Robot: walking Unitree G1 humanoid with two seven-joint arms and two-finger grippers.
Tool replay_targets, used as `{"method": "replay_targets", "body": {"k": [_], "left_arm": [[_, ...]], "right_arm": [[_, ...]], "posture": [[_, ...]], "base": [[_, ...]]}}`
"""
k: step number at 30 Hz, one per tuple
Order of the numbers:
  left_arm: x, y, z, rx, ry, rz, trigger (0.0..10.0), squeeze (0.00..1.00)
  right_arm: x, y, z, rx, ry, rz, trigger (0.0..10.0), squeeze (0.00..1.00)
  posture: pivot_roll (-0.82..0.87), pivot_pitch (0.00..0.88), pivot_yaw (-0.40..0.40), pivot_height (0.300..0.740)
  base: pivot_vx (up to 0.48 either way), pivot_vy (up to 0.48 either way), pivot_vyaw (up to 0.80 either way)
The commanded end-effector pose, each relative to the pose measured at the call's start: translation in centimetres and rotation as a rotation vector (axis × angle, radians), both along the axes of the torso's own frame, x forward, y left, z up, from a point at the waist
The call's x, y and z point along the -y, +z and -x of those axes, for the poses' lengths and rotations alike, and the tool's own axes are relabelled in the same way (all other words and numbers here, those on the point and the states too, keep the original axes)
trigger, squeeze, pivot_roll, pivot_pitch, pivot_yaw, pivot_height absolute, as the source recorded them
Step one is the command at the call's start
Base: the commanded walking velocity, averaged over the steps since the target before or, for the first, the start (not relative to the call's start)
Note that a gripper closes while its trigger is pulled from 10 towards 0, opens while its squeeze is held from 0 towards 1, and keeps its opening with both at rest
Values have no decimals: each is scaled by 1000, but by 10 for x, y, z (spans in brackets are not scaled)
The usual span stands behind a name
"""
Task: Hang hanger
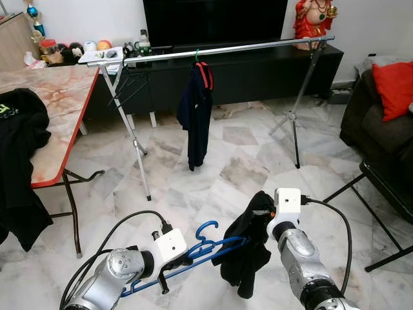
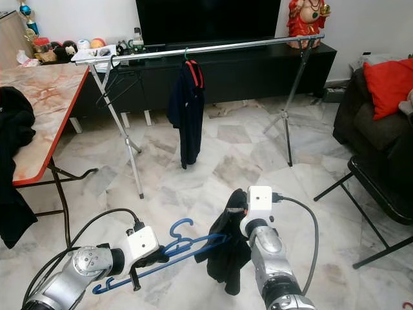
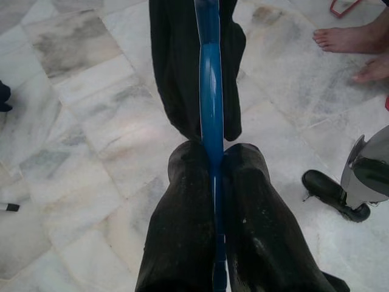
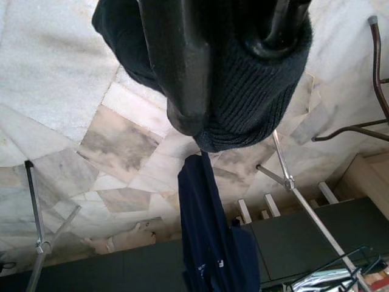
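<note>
While the left tool (image 1: 169,261) is clamping the blue hanger (image 1: 193,253) low over the marble floor (image 1: 239,161), the right tool (image 1: 258,216) is pinching the black garment (image 1: 248,248) draped on the hanger's end, well short of the rail (image 1: 226,49).

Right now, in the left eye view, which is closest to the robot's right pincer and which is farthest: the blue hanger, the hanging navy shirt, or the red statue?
1. Blue hanger: just left of the right pincer, down low.
2. Navy shirt: hanging on the rail, mid-room.
3. Red statue: on the TV cabinet, far back right.
</note>
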State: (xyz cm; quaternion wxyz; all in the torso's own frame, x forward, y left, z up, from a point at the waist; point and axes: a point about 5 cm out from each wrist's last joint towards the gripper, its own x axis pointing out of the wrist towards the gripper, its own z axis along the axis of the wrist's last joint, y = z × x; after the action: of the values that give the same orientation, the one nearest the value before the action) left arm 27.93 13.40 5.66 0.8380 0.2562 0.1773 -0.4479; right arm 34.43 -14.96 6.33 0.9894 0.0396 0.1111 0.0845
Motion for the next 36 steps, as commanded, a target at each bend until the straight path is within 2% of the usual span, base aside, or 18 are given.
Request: {"method": "replay_targets", "body": {"k": [1, 11, 17, 24, 30, 36], "left_arm": [[-3, 5, -3, 29, 17, 2, 10000, 0], [1, 10, -6, 56, 28, 35, 10000, 0], [6, 10, -5, 52, 27, 53, 10000, 0], [8, 11, -4, 47, 42, 94, 10000, 0], [12, 18, -11, 86, 90, 146, 10000, 0], [23, 26, -16, 110, 108, 219, 10000, 0]], "right_arm": [[1, 3, -1, 9, 6, 10, 10000, 0], [7, -2, 1, -17, -22, 43, 10000, 0], [8, -4, 4, -22, -2, 49, 10000, 0], [1, -2, 3, -16, 62, 70, 10000, 0], [-2, 3, 1, -6, 52, -12, 10000, 0], [-1, -3, 5, -33, 45, -11, 10000, 0]], "posture": [[71, 46, 22, 740], [72, 45, 21, 740], [70, 47, 20, 740], [70, 48, 20, 740], [73, 46, 18, 740], [69, 46, 18, 740]], "base": [[0, 0, 0], [0, 0, 0], [0, 0, 0], [0, 0, 0], [0, 0, 0], [0, 0, 0]]}}
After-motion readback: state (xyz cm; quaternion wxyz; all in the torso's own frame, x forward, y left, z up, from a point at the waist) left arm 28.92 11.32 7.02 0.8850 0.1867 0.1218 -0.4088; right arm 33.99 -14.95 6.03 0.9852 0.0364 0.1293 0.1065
